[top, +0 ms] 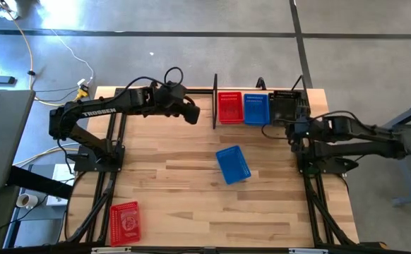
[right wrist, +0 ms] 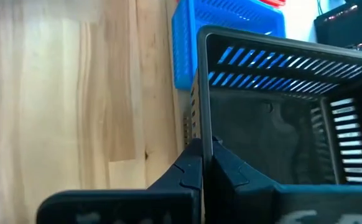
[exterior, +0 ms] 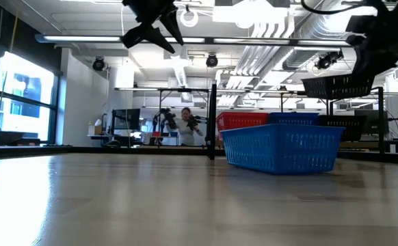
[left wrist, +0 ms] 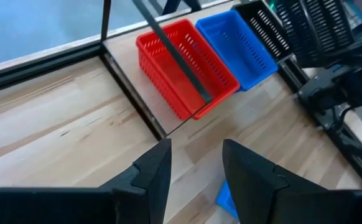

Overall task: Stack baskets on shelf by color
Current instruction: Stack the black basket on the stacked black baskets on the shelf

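Over the shelf's right end, a black basket (exterior: 337,86) is held in the air by the right gripper (right wrist: 204,155), whose fingers are pinched on one wall of it; it is kept high, presumably so that it can be lowered onto the black stack (top: 286,107) below it. That stack is seen at the far right of the shelf (top: 215,101), with a blue stack (top: 256,109) beside it and a red stack (top: 229,108) at the left end, so each colour has been given its own place, as the task asks.

The left gripper (left wrist: 193,163) is held above the table just left of the shelf, its fingers a moderate gap apart and nothing between them; it appears to be waiting or between trips.

Two baskets are not yet shelved: a blue basket (top: 232,164) lies askew near the table's middle, and a red basket (top: 125,222) lies at the near left corner. How many are nested in each stack cannot be told.

The baskets are small rectangular plastic bins with slotted, perforated walls and floors and slightly flared sides, which is judged to let them nest.
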`<state>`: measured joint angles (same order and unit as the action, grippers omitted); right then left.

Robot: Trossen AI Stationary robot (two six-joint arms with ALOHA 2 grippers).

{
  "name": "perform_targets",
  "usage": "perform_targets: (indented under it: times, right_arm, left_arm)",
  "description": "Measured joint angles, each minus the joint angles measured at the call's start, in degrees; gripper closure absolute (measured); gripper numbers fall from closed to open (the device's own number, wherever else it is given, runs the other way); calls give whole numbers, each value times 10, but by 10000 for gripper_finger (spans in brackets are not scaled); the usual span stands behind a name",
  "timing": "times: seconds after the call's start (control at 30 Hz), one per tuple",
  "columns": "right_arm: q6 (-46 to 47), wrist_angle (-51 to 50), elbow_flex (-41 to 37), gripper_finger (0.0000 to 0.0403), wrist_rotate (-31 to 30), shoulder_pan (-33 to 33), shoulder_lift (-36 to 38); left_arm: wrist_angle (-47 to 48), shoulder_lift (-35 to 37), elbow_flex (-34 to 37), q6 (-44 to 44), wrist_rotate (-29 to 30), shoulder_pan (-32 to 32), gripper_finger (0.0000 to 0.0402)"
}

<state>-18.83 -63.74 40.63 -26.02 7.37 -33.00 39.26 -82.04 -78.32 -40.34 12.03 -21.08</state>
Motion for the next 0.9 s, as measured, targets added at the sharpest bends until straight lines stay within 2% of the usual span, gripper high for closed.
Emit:
perform_targets:
  times: [0.27, 0.63, 0.77, 0.9]
  right_arm:
    - [-100, 65, -23, 403, 52, 88, 0]
    - [-166, 105, -23, 403, 134, 220, 0]
    - [-176, 113, -23, 403, 185, 256, -6]
    - [-198, 109, -23, 403, 199, 283, -24]
  left_arm:
    - [-3, 0, 0, 0, 0, 0, 268]
    - [-2, 0, 0, 6, 1, 1, 268]
    - [-2, 0, 0, 15, 1, 1, 268]
    - [-2, 0, 0, 16, 1, 1, 268]
